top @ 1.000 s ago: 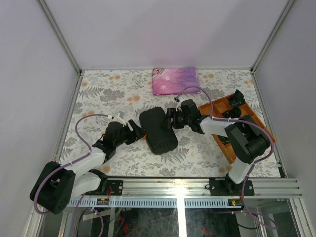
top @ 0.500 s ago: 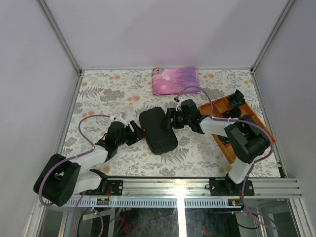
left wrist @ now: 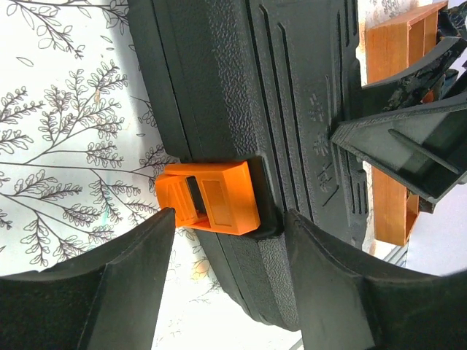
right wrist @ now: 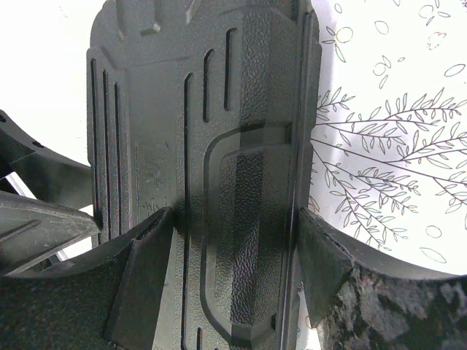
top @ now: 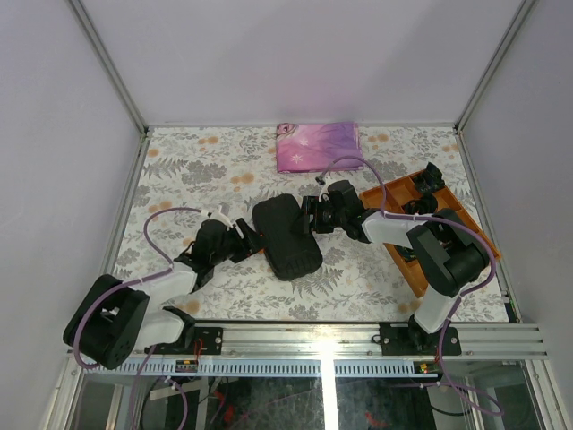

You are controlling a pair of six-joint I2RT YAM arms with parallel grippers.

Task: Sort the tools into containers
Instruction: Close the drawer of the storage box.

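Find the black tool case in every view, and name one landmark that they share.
Top external: case lies at mid-table, long side running away from the camera.
Left wrist: case fills the upper middle, its orange latch at picture centre.
Right wrist: case fills the centre; no latch shows.
Shared landmark: the fern-print table cover beside the case.

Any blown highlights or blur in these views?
Top external: glare on the front rail, otherwise even. Left wrist: case and orange latch sharp. Right wrist: tablecloth washed out to near white; case texture sharp.
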